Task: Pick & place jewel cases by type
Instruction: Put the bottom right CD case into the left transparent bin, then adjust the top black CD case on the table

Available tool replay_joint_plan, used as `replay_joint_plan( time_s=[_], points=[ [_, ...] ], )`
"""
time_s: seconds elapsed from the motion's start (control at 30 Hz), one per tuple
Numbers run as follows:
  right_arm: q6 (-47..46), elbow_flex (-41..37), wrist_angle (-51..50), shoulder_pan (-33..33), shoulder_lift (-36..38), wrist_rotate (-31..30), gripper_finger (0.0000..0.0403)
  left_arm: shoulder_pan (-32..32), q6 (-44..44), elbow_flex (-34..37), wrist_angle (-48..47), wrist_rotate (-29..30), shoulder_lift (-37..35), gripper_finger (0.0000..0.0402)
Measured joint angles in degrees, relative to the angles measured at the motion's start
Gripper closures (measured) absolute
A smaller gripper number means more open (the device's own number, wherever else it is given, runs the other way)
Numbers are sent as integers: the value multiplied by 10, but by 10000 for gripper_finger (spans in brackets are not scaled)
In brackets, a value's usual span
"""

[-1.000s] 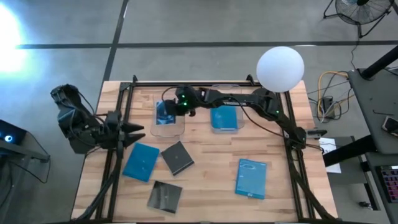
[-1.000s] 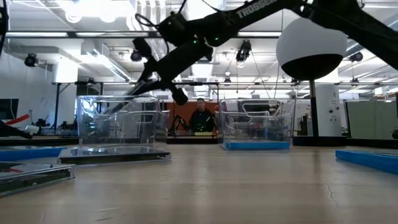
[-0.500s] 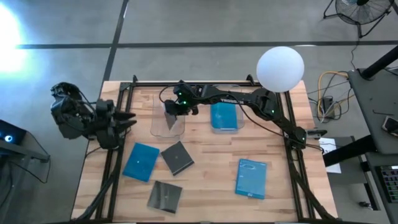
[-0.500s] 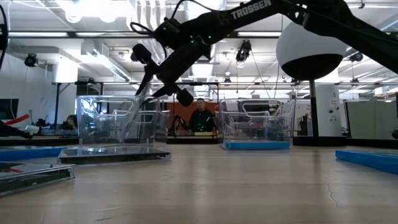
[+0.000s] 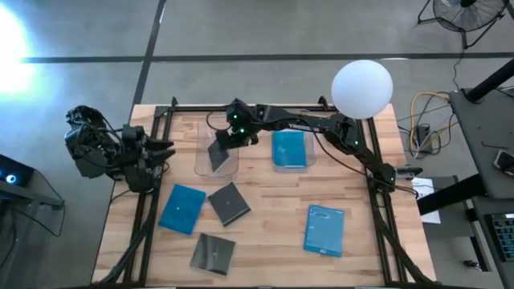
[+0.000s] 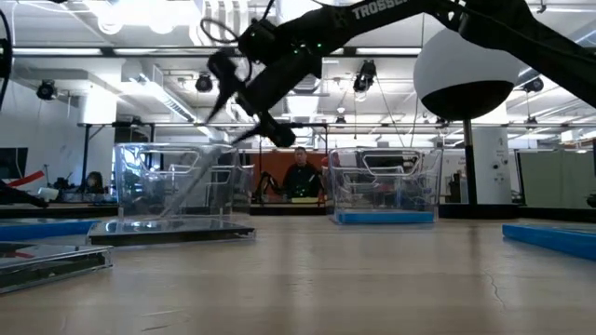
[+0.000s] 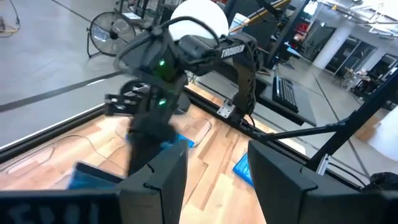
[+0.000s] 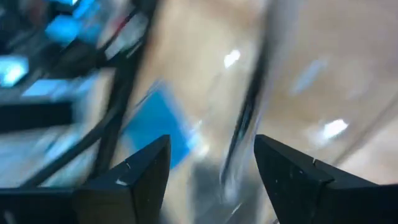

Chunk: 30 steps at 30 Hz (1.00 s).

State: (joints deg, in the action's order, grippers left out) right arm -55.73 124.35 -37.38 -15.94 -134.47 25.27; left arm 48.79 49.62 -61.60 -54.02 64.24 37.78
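Observation:
My right gripper [image 5: 226, 136] [image 6: 244, 115] hangs open above the left clear bin [image 5: 202, 164] and touches nothing. A dark jewel case [image 5: 218, 155] [image 6: 193, 186] stands tilted inside that bin, lower edge on the bin's floor, upper edge toward a wall. In the right wrist view it shows as a thin dark edge [image 8: 244, 121]. The right clear bin [image 5: 309, 157] holds a blue jewel case [image 5: 290, 150]. On the table lie two blue cases [image 5: 182, 209] [image 5: 324, 230] and two dark cases [image 5: 229, 202] [image 5: 214, 253]. My left gripper [image 5: 166, 149] [image 7: 214, 180] waits open at the table's left edge.
A black frame [image 5: 371, 160] runs along the table's left, far and right sides. A white sphere [image 5: 362, 89] sits over the far right corner. People [image 6: 300, 177] show in the room beyond the table. Bare wood lies between the bins and the loose cases.
My right gripper has opened and let go of the dark case, and stays above the left bin. The case has dropped into that bin and stands tilted there. My left gripper has moved a little toward the table's far side.

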Motion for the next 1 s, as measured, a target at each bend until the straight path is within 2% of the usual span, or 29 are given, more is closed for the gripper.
replay_joint_plan(
  time_s=[0.07,0.1,0.27,0.37,0.6,0.8,0.9,1.0],
  points=[
    [-9,0,-11,5,-3,68,178,0,0,0,-2,9,0,251],
    [-7,-2,-26,9,-4,77,179,0,1,0,-4,14,-1,251],
    [47,-3,-106,29,6,-26,177,0,19,0,-5,28,-2,251],
    [82,2,-127,32,34,-41,177,0,39,0,-5,28,1,251],
    [159,1,-220,60,113,-142,177,0,78,17,-5,13,21,251],
    [176,-20,-374,117,141,-178,177,-1,140,52,-6,-50,33,251],
    [148,-47,-383,150,141,-170,177,-7,167,82,-9,-111,40,251],
    [94,-84,-354,184,137,-161,177,-12,166,126,-21,-204,50,251]
  ],
)
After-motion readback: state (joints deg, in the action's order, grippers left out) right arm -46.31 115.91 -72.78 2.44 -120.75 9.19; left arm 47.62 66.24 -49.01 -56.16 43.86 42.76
